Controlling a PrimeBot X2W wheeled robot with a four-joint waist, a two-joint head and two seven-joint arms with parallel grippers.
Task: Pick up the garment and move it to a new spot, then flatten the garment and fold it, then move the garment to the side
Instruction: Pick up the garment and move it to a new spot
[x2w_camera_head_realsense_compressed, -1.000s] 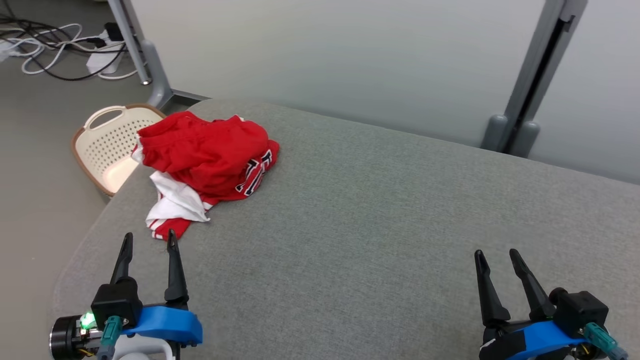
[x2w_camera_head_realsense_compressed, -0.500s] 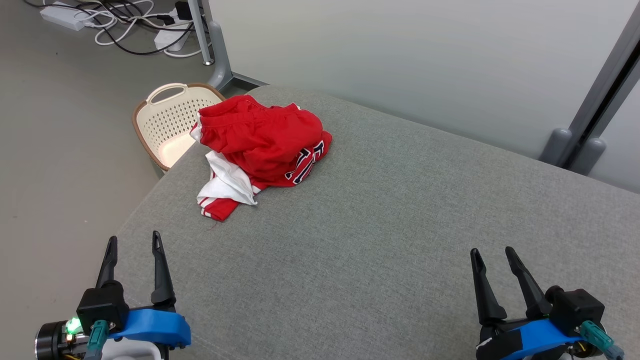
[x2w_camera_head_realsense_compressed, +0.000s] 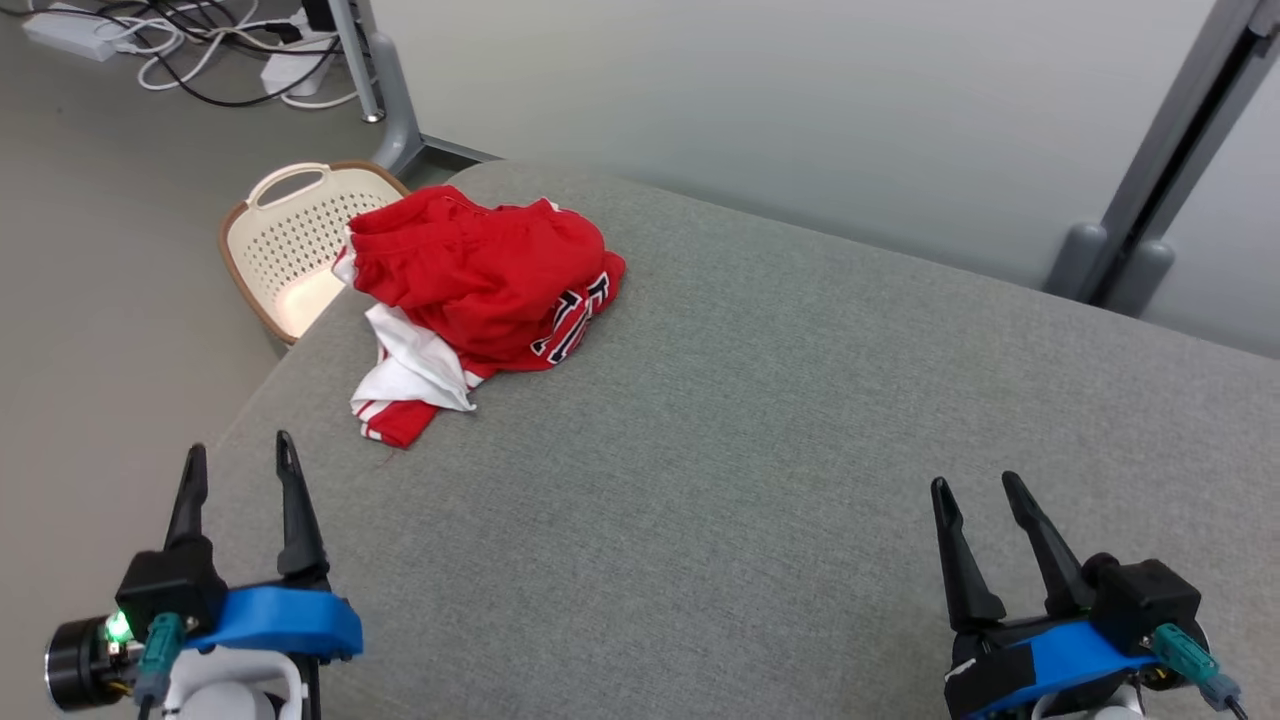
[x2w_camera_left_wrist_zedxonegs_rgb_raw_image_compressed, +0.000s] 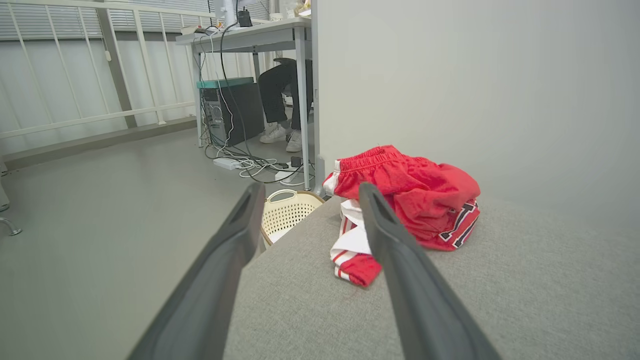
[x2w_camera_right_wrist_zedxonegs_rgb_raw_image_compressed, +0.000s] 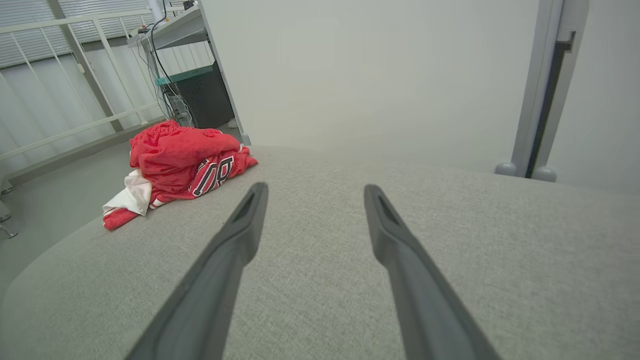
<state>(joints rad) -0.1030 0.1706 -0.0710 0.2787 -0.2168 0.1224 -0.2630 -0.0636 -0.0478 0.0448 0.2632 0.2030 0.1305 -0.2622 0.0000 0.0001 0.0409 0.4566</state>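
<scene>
Lying ahead of left pincer (x2w_camera_head_realsense_compressed: 239, 445), slightly rightward: garment (x2w_camera_head_realsense_compressed: 480, 285) | right pincer (x2w_camera_head_realsense_compressed: 974, 480) well apart | both released, empty

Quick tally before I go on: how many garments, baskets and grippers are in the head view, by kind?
Garments: 1, the red and white garment, crumpled on the grey surface
Baskets: 1, the cream basket, on the floor
Grippers: 2, the left gripper and the right gripper, both open
Total: 4
</scene>
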